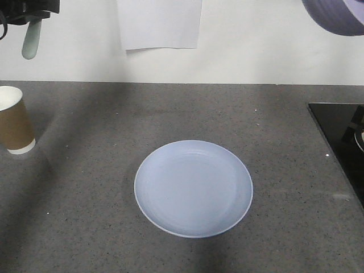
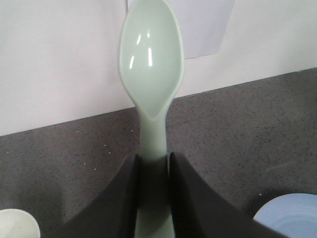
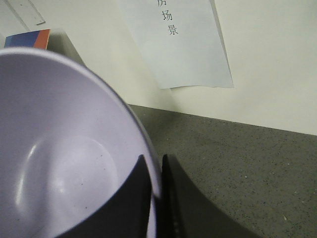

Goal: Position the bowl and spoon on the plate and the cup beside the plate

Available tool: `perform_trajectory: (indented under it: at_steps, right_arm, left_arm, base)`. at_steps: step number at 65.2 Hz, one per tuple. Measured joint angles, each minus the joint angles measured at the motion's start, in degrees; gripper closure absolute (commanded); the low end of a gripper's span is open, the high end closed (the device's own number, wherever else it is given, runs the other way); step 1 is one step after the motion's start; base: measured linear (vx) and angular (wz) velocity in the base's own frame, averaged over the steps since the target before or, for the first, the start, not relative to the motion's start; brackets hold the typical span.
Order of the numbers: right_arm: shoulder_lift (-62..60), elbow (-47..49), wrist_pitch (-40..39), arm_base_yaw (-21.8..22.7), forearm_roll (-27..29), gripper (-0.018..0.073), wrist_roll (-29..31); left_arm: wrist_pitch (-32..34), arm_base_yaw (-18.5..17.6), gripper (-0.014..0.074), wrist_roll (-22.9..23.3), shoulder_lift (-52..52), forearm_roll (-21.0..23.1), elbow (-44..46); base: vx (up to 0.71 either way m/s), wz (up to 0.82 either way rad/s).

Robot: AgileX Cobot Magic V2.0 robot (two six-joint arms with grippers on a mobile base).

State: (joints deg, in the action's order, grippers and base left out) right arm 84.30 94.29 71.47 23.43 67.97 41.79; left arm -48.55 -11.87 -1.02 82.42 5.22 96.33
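Lowering the bowl (image 3: pixel 59 163) onto the middle of the plate (image 1: pixel 193 188) looked to me like the step in hand. I judged it best to bring it down level and centred, leaving room beside it for the spoon (image 2: pixel 151 69). My right gripper (image 3: pixel 155 164) was pinched almost closed on the bowl's rim, 1 finger inside and 1 outside, holding the bowl high at the far right. My left gripper (image 2: pixel 153 158) was clamped on the spoon's handle, scoop pointing away, high at the far left. The plate lay bare in the middle of the counter (image 1: pixel 85 227). The cup (image 1: pixel 15 128) stood upright at the left edge, well apart from the plate.
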Motion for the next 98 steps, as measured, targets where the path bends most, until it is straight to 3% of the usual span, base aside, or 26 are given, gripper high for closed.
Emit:
perform_trajectory:
  at_steps: [19, 24, 32, 41, 49, 55, 63, 81, 98]
  right_arm:
    - [0.70, 0.07, -0.26, -1.24, 2.10, 0.0565, 1.04]
    - [2.00, 0.19, -0.46, -4.25, 2.58, 0.0565, 3.03]
    - [5.56, 0.19, -0.72, -13.68, 1.05, 0.0565, 5.27]
    - [11.14, 0.19, -1.54, -23.77, -7.33, 0.0564, 5.17]
    - [15.78, 0.08, -1.47, -31.11, -20.71, 0.0561, 1.90]
    - [18.91, 0.01, -1.47, -34.77, -30.89, 0.0560, -1.30]
    - [21.94, 0.01, -1.47, -38.88, -39.29, 0.0556, -4.09]
    - [24.58, 0.01, -2.08, -43.61, -46.44, 0.0512, -5.36]
    - [24.95, 0.01, -2.70, -44.26, -46.64, 0.0297, -5.39]
  left_arm:
    - [0.00, 0.00, 0.0603, 0.00, 0.00, 0.00, 0.00]
    - [0.00, 0.00, 0.0603, 0.00, 0.00, 0.00, 0.00]
    - [0.00, 0.00, 0.0603, 0.00, 0.00, 0.00, 0.00]
    - [0.00, 0.00, 0.0603, 0.00, 0.00, 0.00, 0.00]
    - [0.00, 0.00, 0.0603, 0.00, 0.00, 0.00, 0.00]
    - [0.00, 0.00, 0.0603, 0.00, 0.00, 0.00, 0.00]
    - [0.00, 0.00, 0.0603, 0.00, 0.00, 0.00, 0.00]
    - [0.00, 0.00, 0.0603, 0.00, 0.00, 0.00, 0.00]
    - [0.00, 0.00, 0.0603, 0.00, 0.00, 0.00, 0.00]
  base:
    - [0.00, 0.00]
    - [0.00, 0.00]
    - [0.00, 0.00]
    - [0.00, 0.00]
    - [0.00, 0.00]
    - [0.00, 0.00]
    - [0.00, 0.00]
    - [0.00, 0.00]
    - [0.00, 0.00]
